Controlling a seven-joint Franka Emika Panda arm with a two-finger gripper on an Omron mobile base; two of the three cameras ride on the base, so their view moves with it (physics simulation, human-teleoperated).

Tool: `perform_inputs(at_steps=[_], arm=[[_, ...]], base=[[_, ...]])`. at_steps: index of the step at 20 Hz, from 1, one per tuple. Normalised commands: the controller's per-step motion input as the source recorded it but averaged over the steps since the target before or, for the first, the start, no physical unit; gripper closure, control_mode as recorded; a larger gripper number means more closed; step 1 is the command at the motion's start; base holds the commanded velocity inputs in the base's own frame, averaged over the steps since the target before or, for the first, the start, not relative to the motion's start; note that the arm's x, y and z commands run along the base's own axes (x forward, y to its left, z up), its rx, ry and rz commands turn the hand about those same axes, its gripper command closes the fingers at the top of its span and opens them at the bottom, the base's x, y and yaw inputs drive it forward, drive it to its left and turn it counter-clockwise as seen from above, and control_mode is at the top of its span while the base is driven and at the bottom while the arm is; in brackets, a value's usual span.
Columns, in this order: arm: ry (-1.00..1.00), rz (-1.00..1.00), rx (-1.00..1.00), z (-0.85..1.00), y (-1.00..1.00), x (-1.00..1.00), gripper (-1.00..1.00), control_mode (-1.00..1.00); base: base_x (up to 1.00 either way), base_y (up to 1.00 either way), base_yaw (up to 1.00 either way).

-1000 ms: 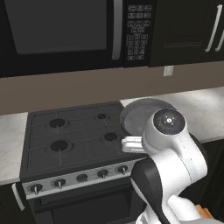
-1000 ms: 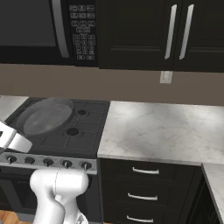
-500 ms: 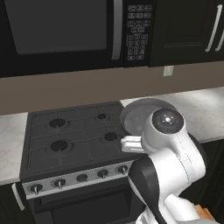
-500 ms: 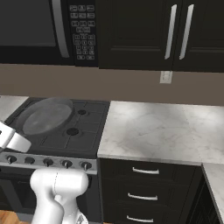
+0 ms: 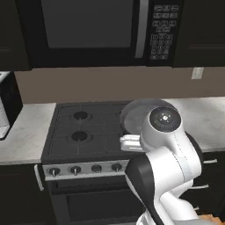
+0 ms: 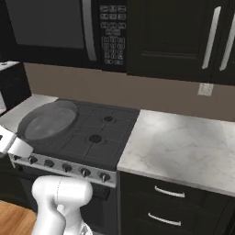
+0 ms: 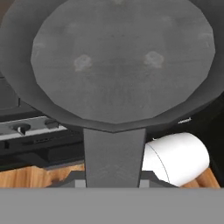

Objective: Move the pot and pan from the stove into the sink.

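Note:
A shallow grey pan [image 7: 122, 57] with flared sides hangs tilted just above the black stove [image 5: 83, 127]. Its flat handle [image 7: 114, 153] runs down into my gripper [image 7: 113, 183], which is shut on it. In the left base view the pan [image 5: 136, 115] sits over the stove's right side, partly behind my arm, with the white hand [image 5: 129, 143] below it. The right base view has the pan [image 6: 48, 121] over the left burners and the hand [image 6: 13, 143] at the stove's front edge. The pot and the sink are out of view.
A microwave [image 5: 94, 30] hangs above the stove. Marble counter [image 6: 183, 147] stretches right of the stove, over drawers [image 6: 170, 193]. More counter [image 5: 24, 132] lies left of the stove, with an appliance [image 5: 6, 107] at its far end. Knobs [image 5: 85, 168] line the stove front.

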Motion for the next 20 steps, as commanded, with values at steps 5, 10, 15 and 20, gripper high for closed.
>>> perform_inputs(at_steps=[5,10,15,20], arm=[[0.00,0.00,0.00,0.00,0.00,0.00,1.00,1.00],[0.00,0.00,0.00,0.00,0.00,0.00,1.00,1.00],[0.00,0.00,0.00,0.00,0.00,0.00,1.00,1.00],[0.00,0.00,0.00,0.00,0.00,0.00,1.00,1.00]], base=[[-0.11,0.00,0.48],[-0.11,0.00,0.48],[-0.10,0.00,0.48],[-0.03,0.00,0.50]])
